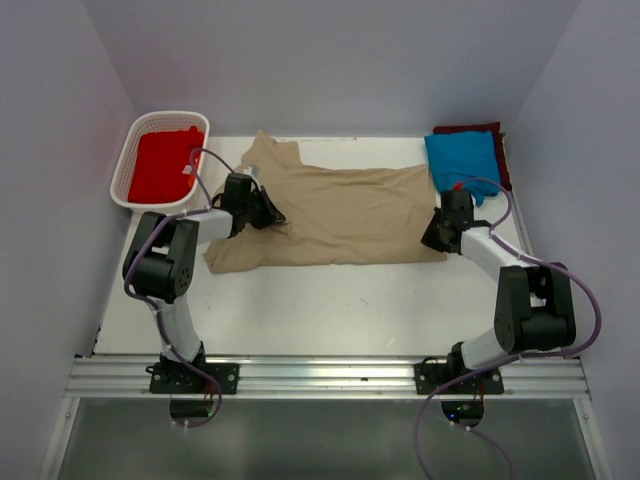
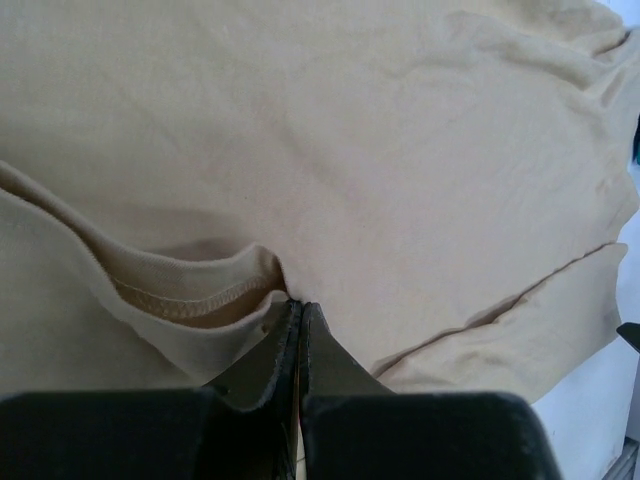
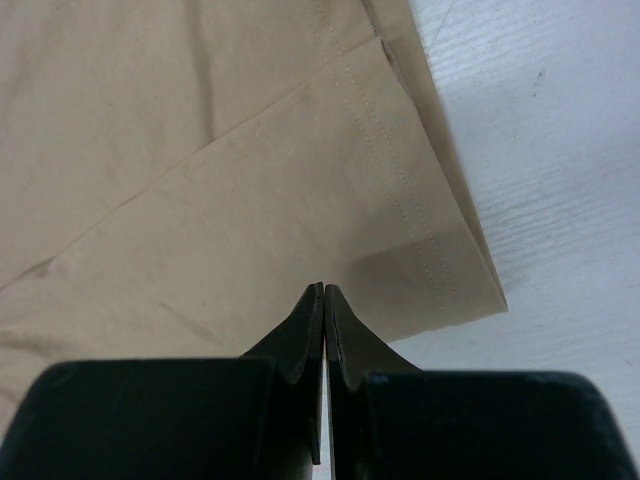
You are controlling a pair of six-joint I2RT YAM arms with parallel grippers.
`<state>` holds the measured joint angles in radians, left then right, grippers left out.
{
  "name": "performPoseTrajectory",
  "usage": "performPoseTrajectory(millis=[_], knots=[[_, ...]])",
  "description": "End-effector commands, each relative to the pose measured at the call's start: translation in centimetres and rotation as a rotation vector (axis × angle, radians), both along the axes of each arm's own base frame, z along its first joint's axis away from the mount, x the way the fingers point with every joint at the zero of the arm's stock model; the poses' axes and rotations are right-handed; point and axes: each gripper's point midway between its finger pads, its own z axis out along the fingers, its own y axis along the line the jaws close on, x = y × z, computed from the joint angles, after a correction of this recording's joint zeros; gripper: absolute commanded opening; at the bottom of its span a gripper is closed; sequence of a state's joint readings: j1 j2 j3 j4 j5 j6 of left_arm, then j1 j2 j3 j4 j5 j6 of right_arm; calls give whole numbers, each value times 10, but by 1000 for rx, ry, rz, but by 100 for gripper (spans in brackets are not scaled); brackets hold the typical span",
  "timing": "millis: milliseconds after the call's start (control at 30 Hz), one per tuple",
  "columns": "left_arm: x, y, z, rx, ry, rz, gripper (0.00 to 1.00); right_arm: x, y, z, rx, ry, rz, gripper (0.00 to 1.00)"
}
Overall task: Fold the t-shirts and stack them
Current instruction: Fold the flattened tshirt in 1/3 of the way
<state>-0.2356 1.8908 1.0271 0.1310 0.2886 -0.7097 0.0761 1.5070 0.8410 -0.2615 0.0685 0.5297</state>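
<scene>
Tan t-shirt — lay spread flat on table. Left gripper pinched its collar fold. Right gripper — pressed together over the hem corner.

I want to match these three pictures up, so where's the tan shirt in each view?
Top external: tan shirt lies spread across the middle of the table.
Left wrist: shirt fills nearly the whole picture, collar at lower left.
Right wrist: shirt covers the left and top, hemmed corner at lower right.
Shared landmark: the white table, bare beside the shirt in all three.
</scene>
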Motion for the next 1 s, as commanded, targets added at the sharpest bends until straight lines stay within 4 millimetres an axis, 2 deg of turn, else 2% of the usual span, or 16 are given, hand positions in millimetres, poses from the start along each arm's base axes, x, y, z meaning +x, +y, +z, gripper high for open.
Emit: performPoseTrajectory(millis=[0,200,333,467,500,533,600,633,700,733,800,833,900,933,967], knots=[[30,-3,30,-14,-152,-39,0,3,-4,-2,-27,-11,2,0],[41,-8,42,-53,-223,-77,0,4,-5,-3,-28,-9,1,0],[45,-11,38,-71,-218,-103,0,3,-5,-5,-31,-3,2,0],[44,-9,35,-80,-217,-123,35,3,-5,-5,-30,-3,3,0],[43,-9,35,-78,-219,-125,51,4,-4,-4,-29,-6,4,0],[39,-8,33,-78,-222,-123,58,4,-5,-5,-29,-3,1,0],[35,-7,44,-83,-252,-121,73,4,-4,-5,-28,-5,4,0],[30,-6,54,-82,-272,-121,77,4,-5,-5,-30,-2,3,0],[24,-2,63,-69,-284,-112,79,3,-5,-6,-30,-3,3,0],[14,1,76,-64,-301,-108,80,3,-5,-6,-30,-2,3,0],[3,8,84,-57,-306,-79,80,3,-5,-5,-28,-6,1,0],[-11,13,88,-44,-301,-65,80,3,-4,-5,-27,-5,2,0],[-25,22,85,-16,-272,-35,77,3,-5,-4,-28,-8,1,0],[-39,28,78,3,-238,-28,75,4,-5,-4,-30,-8,0,0],[-47,31,72,18,-218,-19,70,4,-5,-4,-31,-8,0,0]])
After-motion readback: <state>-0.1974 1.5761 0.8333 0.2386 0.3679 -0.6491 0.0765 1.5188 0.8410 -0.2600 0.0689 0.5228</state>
